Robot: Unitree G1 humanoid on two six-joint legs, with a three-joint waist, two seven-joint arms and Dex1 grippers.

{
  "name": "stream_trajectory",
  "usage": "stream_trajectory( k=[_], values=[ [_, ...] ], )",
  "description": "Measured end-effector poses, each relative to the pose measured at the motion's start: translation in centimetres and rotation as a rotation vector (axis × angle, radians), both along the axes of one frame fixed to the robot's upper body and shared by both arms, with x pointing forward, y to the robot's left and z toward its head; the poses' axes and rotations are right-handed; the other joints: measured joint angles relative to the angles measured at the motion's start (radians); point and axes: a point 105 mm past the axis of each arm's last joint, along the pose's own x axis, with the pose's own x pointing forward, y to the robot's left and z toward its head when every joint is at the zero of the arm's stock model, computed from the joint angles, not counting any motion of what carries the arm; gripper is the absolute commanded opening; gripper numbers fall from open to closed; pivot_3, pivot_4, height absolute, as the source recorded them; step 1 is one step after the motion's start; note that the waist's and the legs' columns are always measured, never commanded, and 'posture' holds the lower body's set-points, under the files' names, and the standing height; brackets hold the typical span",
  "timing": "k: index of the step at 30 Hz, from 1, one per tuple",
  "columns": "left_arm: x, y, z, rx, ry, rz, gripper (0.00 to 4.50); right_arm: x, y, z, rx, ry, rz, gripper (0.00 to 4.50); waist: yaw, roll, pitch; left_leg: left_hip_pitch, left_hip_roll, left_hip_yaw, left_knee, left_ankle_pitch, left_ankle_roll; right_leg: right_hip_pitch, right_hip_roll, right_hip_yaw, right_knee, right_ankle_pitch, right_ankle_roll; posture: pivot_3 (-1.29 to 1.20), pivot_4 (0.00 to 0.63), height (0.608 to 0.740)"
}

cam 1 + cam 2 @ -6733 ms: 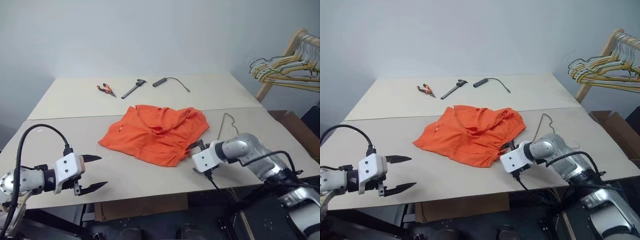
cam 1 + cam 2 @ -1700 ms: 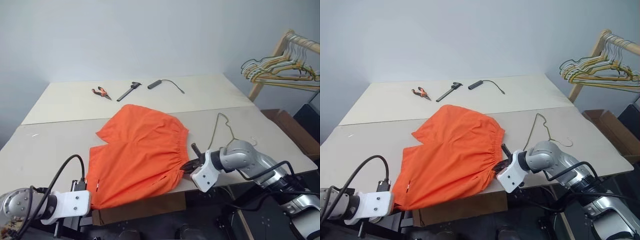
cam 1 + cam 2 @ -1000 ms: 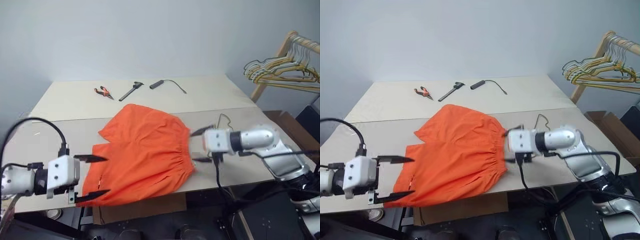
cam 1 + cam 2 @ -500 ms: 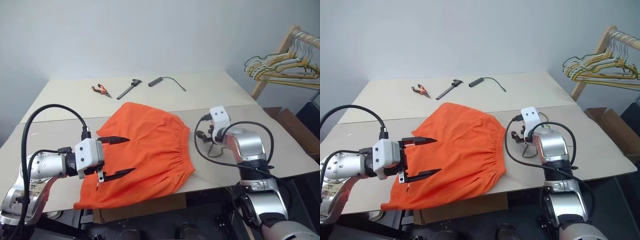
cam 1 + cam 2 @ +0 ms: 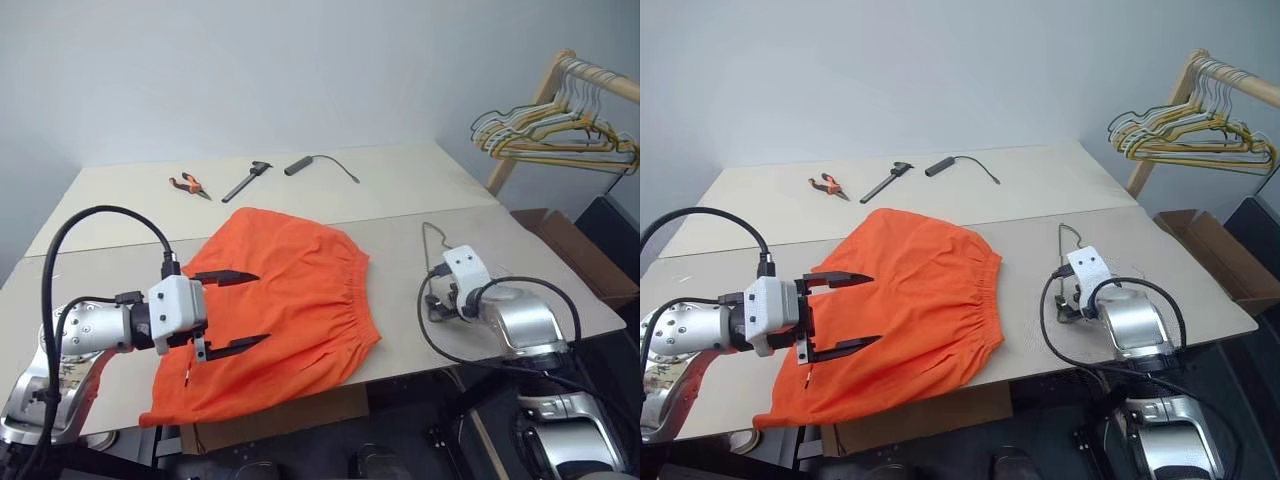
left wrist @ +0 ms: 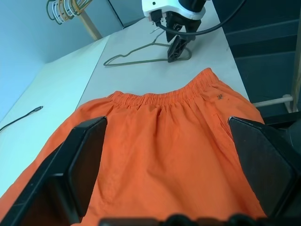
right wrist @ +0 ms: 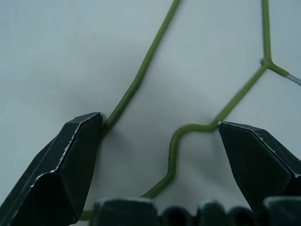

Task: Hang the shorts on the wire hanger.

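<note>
The orange shorts (image 5: 290, 290) lie spread flat on the near table, waistband toward the right, one leg hanging over the front edge. My left gripper (image 5: 262, 308) hovers open over their left half, nothing between its fingers (image 6: 84, 155). The thin green wire hanger (image 6: 141, 49) lies flat on the table right of the waistband. My right gripper (image 7: 159, 121) points down at it, open, its fingertips (image 7: 80, 150) straddling a bent stretch of the hanger's wire (image 7: 136, 84) just above the tabletop.
On the far table lie orange-handled pliers (image 5: 186, 184), a black tool (image 5: 246, 180) and a black cable (image 5: 320, 163). A wooden rack with several pale hangers (image 5: 550, 125) stands at the right, a cardboard box (image 5: 570, 250) below it. A seam (image 5: 460, 212) joins the two tabletops.
My right arm swung from beside the waistband out to the right and down over the hanger. The left gripper rose from the table's front edge over the shorts, then held still.
</note>
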Motion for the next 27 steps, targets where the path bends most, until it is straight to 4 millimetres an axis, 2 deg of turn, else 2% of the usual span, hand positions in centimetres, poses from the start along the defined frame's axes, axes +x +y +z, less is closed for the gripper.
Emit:
stream_trajectory(
  k=[6,9,14,20,23,27],
  values=[
    [0.2,-0.5,0.2,-0.014,0.002,-0.012,4.48,2.4,2.6,3.5,0.252,-0.105,0.004,4.5,-0.01,0.0,0.0,0.002,0.0,-0.001,0.0,0.0,0.0,0.002,0.001,0.0,0.0,0.0,0.0,0.03,0.0,0.74],
    [0.0,-0.6,0.2,-0.04,0.027,-0.024,4.48,2.7,2.5,2.6,0.277,-0.062,-0.014,4.5,-0.006,0.0,0.0,0.001,0.0,-0.001,0.0,0.0,0.0,0.003,0.0,-0.001,-0.001,0.001,-0.002,0.04,0.0,0.74],
    [-0.1,-0.9,0.6,-0.081,0.039,-0.045,4.48,2.4,2.2,-0.8,0.274,0.057,-0.059,4.5,-0.003,0.0,0.0,0.001,0.0,0.0,0.0,-0.001,0.002,0.003,0.0,0.0,-0.003,0.002,-0.001,0.04,0.0,0.74],
    [-0.2,-1.1,0.6,-0.092,0.037,-0.054,4.48,2.9,2.2,-1.0,0.264,0.067,-0.071,4.5,-0.005,0.0,0.0,0.002,0.0,0.0,0.0,-0.001,0.002,0.005,0.0,0.0,-0.003,0.002,-0.001,0.04,0.0,0.74],
    [-0.2,-1.2,0.5,-0.099,0.04,-0.058,4.5,2.9,2.2,-1.2,0.255,0.074,-0.073,3.91,-0.005,0.0,0.0,0.002,0.0,0.0,0.0,-0.001,0.002,0.007,0.0,0.0,-0.003,0.001,-0.001,0.04,0.0,0.74],
    [-0.2,-1.3,0.5,-0.1,0.039,-0.058,4.5,2.9,1.8,-1.3,0.232,0.075,-0.098,2.58,-0.005,0.0,0.0,0.002,0.0,0.0,0.0,-0.001,0.002,0.007,0.0,0.0,-0.002,0.001,-0.001,0.04,0.0,0.74]
  ],
)
